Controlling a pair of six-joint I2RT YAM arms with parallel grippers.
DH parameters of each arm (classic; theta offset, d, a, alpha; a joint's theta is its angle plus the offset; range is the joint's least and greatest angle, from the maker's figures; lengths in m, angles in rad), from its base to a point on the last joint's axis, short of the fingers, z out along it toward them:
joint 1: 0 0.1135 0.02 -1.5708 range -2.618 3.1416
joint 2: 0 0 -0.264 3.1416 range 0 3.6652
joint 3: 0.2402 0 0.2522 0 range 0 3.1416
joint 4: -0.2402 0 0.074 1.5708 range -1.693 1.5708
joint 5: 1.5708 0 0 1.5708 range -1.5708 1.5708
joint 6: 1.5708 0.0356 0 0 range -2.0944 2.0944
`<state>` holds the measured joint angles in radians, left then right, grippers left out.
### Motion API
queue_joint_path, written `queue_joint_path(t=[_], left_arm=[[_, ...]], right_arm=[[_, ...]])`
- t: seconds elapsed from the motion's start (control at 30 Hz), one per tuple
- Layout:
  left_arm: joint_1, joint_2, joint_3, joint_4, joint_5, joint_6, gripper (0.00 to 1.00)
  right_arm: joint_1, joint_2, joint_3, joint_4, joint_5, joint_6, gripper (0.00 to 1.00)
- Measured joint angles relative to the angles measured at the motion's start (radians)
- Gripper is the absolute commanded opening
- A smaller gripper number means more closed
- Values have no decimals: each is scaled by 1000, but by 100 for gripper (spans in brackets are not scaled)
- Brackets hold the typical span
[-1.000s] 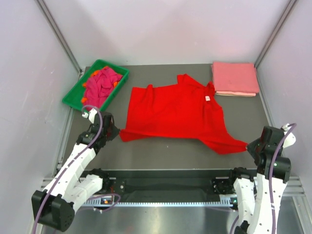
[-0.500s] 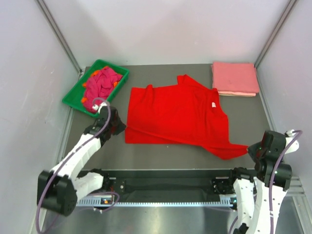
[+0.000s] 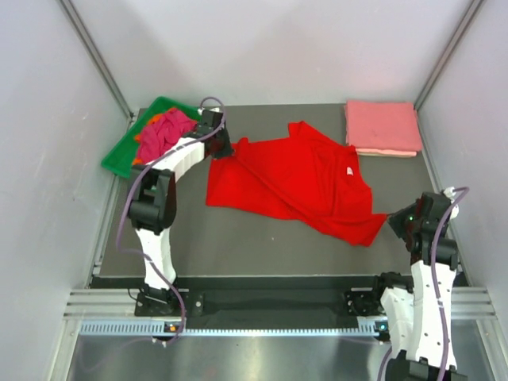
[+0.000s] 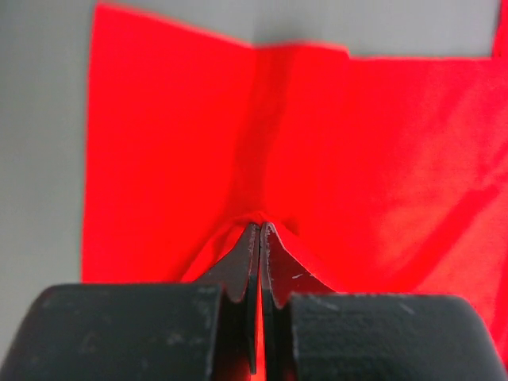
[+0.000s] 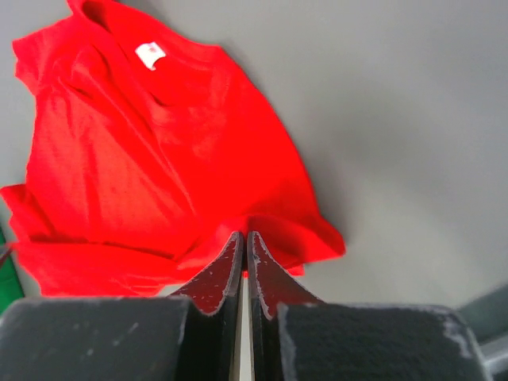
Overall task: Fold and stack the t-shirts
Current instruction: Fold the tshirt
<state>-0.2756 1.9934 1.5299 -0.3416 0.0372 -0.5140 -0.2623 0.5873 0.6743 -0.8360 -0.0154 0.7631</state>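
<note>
**Left corner of the red shirt carried up beside the tray**

The green tray (image 3: 117,157) sits at the far left of the counter (image 3: 262,248), with the crumpled magenta and orange shirts (image 3: 161,131) heaped in it. Just beside the tray's right edge, the left tool (image 3: 225,148) is pinched tight on a corner of the red t-shirt (image 3: 294,181). The left wrist view shows the cloth tented up between its closed fingers. A second ago this tool was on the near side of the tray, close to the arm bases. It has since swung to the far side and taken the corner with it.

The shirt lies to the right of the tray, slewed and creased, its neck label (image 3: 349,171) facing up. Its lower left edge is slack on the counter.

Well to the right of the tray and nearer the bases, the right tool (image 3: 393,225) is clamped on the shirt's opposite tip. It has moved only slightly inward.

The salmon-pink folded stack (image 3: 382,127) lies farthest right of the tray.

This looks like a fold under way, with the near edge being carried over the shirt toward its far side. No fold is finished yet.
</note>
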Motion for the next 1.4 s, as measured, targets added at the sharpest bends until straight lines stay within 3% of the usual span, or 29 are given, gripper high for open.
queue_joint_path(t=[0.33,0.53,0.67,0.87,1.0,1.2,1.4], left_arm=[[5,283,256,-42,-90,50,0],[2,327,338,-103,-248,52,0],[3,327,338,-112,-321,55,0],[9,300,334,-186,-330,66,0],[17,178,229,-266,-361,72,0],[24,-188,-69,-341,-430,72,0],[24,-509,-261,-369,-474,68,0]], right_arm=[[38,171,-103,267,-69,69,0],[211,290,-111,410,-28,115,0],[322,364,-103,433,35,137,0],[338,384,-35,338,158,126,0],[329,372,85,223,248,74,0],[289,248,180,70,303,5,0],[285,167,234,-69,317,-31,0]])
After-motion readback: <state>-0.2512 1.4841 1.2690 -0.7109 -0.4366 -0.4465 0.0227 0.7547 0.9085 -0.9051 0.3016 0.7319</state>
